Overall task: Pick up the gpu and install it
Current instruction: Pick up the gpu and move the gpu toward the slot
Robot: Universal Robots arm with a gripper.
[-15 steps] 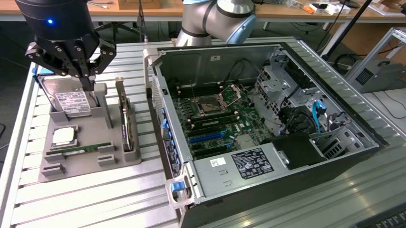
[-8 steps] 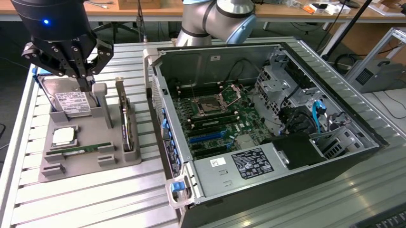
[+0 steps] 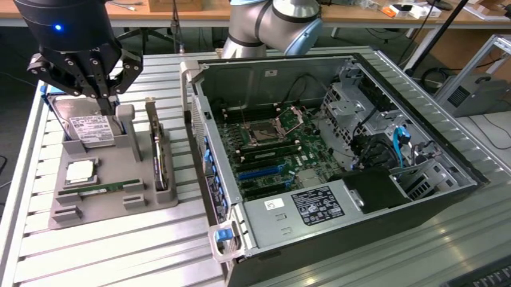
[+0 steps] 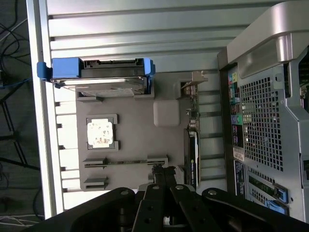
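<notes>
Your gripper (image 3: 107, 106) is closed tight with nothing between its fingers. It hangs high over the grey tray (image 3: 119, 164), between the raised grey block (image 3: 125, 119) and the memory stick.

The gpu (image 3: 160, 156) stands on its long edge in a slot along the side of the tray that faces the computer case (image 3: 195, 119). Nothing touches it, and it is apart from the gripper. Only a narrow strip of the slatted table (image 3: 119, 251) lies between the card and the case wall, while the space above the card is open. The case lies on its side with its panel off, so the motherboard (image 3: 271, 149) is open from above.

The gripper's body is cut off at the exterior view's top edge. In the wrist view its dark linkage covers one end of the tray and one end of the card. The metal piece at the card's other end may be its bracket, but you cannot be sure from here.

On the tray you have one gpu, one hard drive, one processor chip (image 3: 80, 171) and one memory stick (image 3: 108, 188). There is one case and one gripper.
</notes>
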